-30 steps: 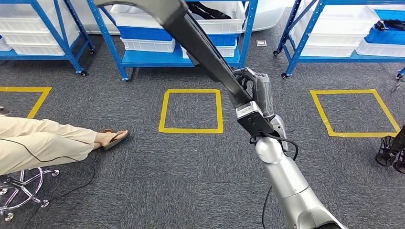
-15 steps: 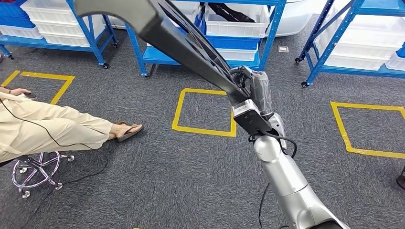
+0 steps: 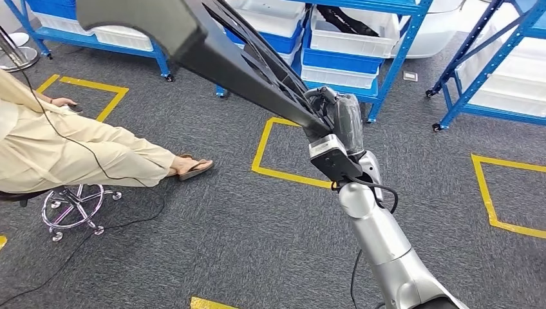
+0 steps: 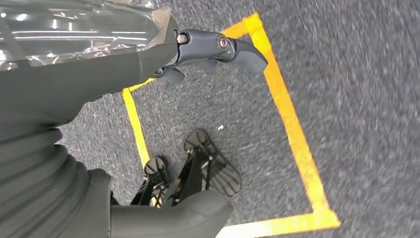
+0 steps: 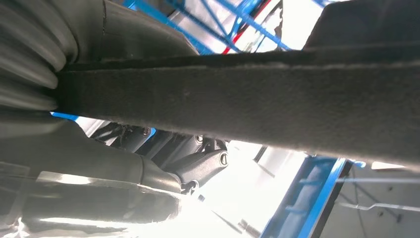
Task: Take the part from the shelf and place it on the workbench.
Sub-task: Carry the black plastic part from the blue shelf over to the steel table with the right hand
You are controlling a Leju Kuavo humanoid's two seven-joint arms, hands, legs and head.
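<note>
Swinging left past the blue shelves (image 3: 360, 38), my right hand (image 3: 335, 116) grips the long, stiff black felt-lined part (image 3: 244, 67) by one end; likely unwieldy, while my left hand (image 4: 99, 74) hangs spread

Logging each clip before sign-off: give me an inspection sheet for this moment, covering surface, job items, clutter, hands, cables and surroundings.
Surface: grey carpet floor with yellow tape squares; no workbench seen.
Job's things: long dark part gripped by the right hand, slanting up across the head view.
Clutter: cable and stool on the floor near the robot.
Hands: right hand grips the part; left hand hangs over the carpet, fingers apart, holding nothing.
Cables: black cable trailing on the carpet under the stool; black lead at the right wrist.
Surroundings: blue shelf racks with white and blue bins; seated person to the left, legs stretched out.
</note>
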